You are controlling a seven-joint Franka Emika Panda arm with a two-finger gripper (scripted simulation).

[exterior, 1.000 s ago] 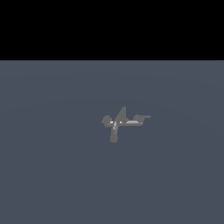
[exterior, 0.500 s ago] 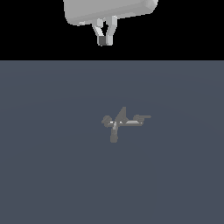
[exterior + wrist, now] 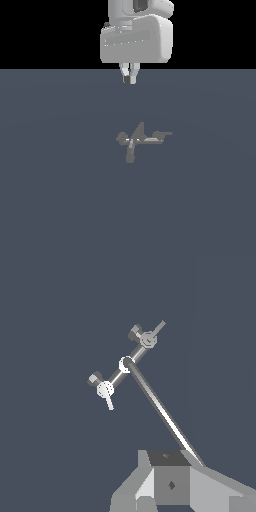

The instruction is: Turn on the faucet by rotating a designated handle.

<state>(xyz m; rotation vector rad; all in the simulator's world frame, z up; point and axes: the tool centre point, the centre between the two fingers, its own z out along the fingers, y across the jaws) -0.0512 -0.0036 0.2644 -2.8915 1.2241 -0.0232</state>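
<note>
The small grey faucet sits on the dark worktop, its thin flat handle reaching toward the exterior view's right. Beyond it, well apart, the white gripper hangs with fingers nearly together, holding nothing.

One faucet sits on one flat grey-blue worktop. In the exterior view it shows one pointed peak, two side arms and one stubby spout. One of the arms is the handle, a thin flat bar towards the exterior view's right; the other is a short rounded arm towards the exterior view's left. The wrist view shows the same single faucet with two knobbed ends and one long tube. One white robot arm carries one claw with two fingers.
</note>
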